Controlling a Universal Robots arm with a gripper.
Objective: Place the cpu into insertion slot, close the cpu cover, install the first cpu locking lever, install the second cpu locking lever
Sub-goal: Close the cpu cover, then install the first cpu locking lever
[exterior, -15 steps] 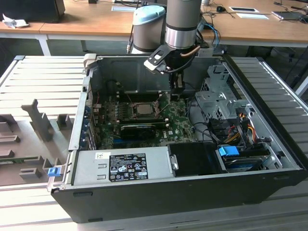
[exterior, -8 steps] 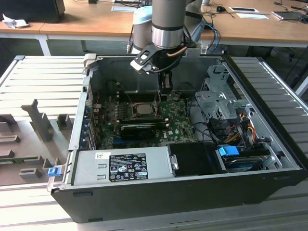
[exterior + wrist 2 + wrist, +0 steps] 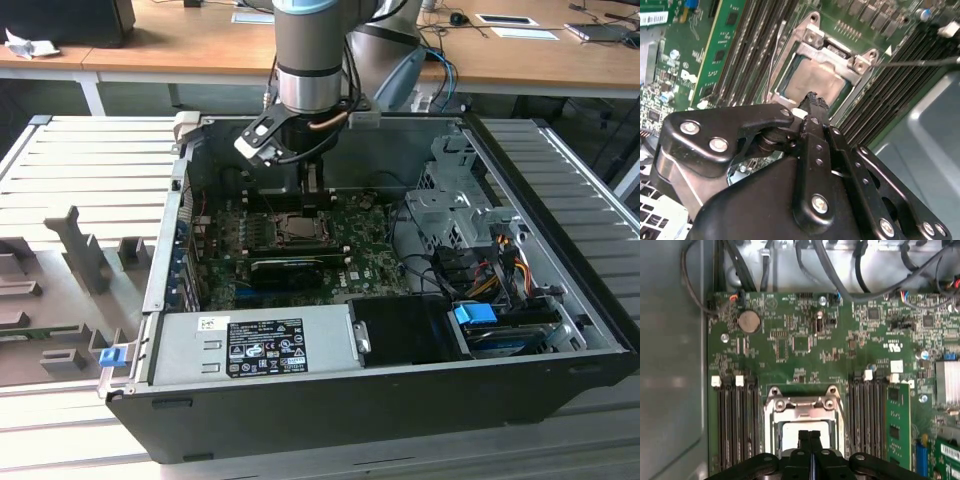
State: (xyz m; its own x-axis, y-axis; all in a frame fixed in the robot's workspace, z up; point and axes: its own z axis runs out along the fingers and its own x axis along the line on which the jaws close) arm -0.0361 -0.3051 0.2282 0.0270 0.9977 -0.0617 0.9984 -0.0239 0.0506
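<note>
Hovering with fingers pressed together and empty, the black linkage gripper sits just above the pale silver-beige square cpu, seated in the silver-rimmed dark insertion slot and framed by the thin silver-grey cpu cover. An off-centre push could tilt the chip and bend contacts.

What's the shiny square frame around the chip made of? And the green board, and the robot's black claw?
The cpu cover looks like bare metal: silver-grey and glinting. The green board seems a glossy coated circuit board, dotted with tiny parts. The gripper is matte black, perhaps painted metal or hard plastic, with shiny screws.
</note>
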